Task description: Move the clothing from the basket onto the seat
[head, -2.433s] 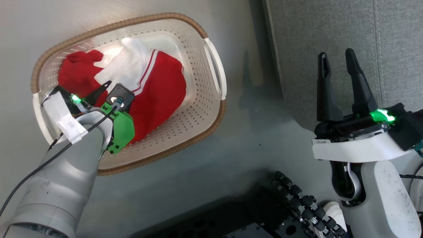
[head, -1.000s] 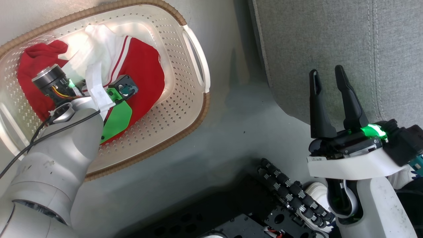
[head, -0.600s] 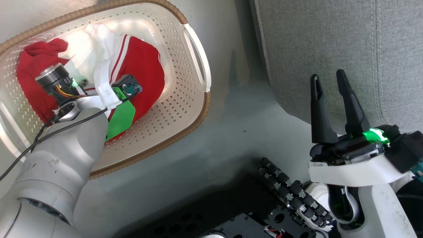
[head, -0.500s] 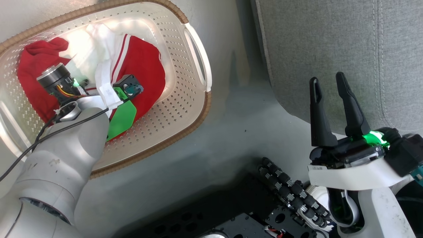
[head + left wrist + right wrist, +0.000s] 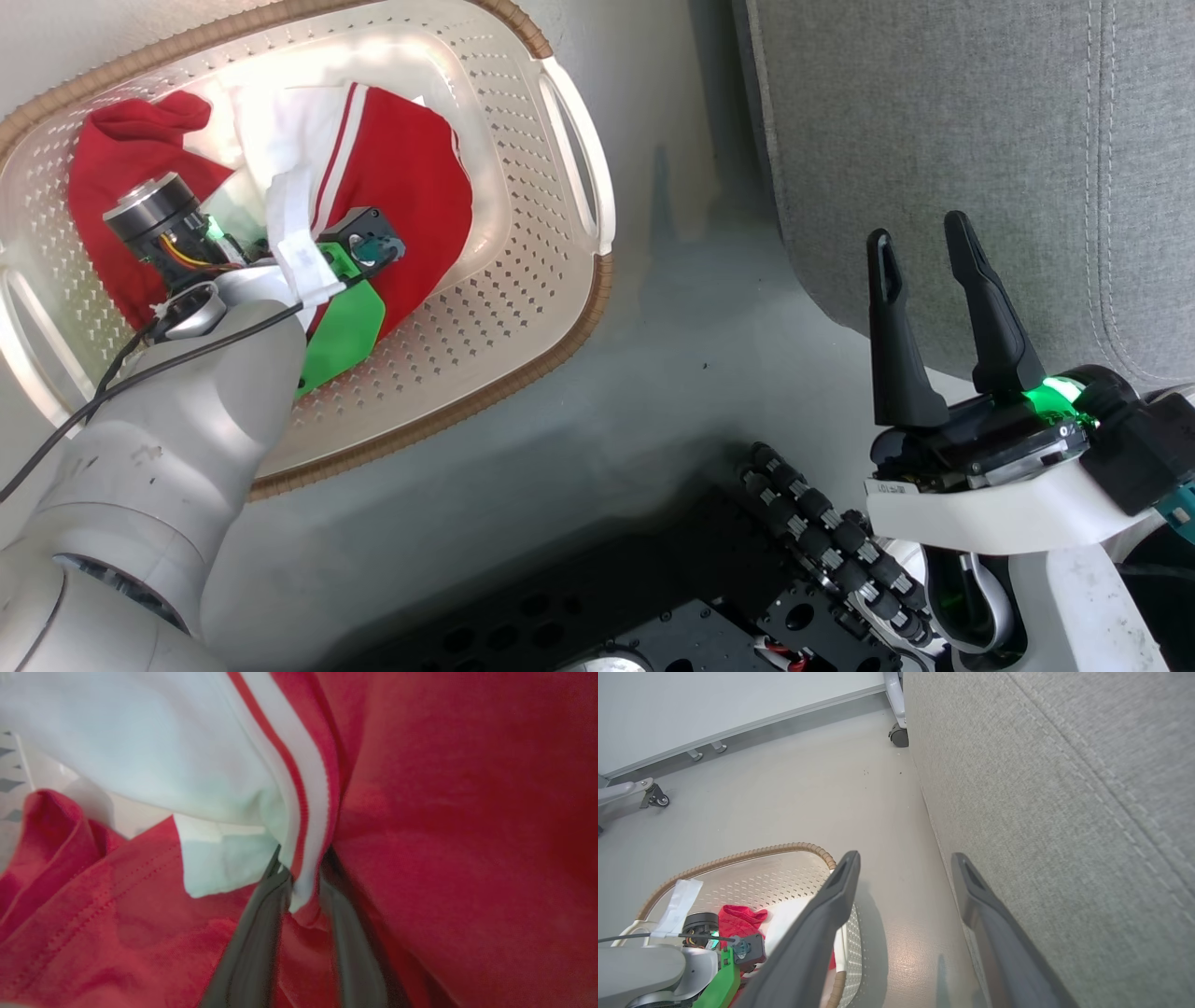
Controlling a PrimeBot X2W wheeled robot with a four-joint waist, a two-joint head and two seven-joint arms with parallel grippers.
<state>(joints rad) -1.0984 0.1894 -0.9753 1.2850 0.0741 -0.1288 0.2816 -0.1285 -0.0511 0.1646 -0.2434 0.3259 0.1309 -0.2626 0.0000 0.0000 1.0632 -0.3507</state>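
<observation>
The clothing lies in the cream basket (image 5: 523, 373) at upper left: a red garment with white stripes and a white panel (image 5: 411, 196), and a plain red one (image 5: 121, 159). My left arm reaches down into the basket, and its wrist hides the fingers in the head view. In the left wrist view my left gripper (image 5: 301, 877) is shut on a fold of the striped edge (image 5: 308, 812). My right gripper (image 5: 920, 243) stands open and holds nothing, beside the front edge of the grey seat (image 5: 934, 112).
Grey floor (image 5: 691, 355) separates the basket from the seat. My dark base (image 5: 700, 607) sits at the bottom. In the right wrist view a castor (image 5: 899, 735) stands at the seat's far corner and a wheeled frame leg (image 5: 654, 798) at far left.
My left gripper has closed on the striped fold, which has bunched up a little. The head view has shifted slightly. The right arm has hardly moved.
</observation>
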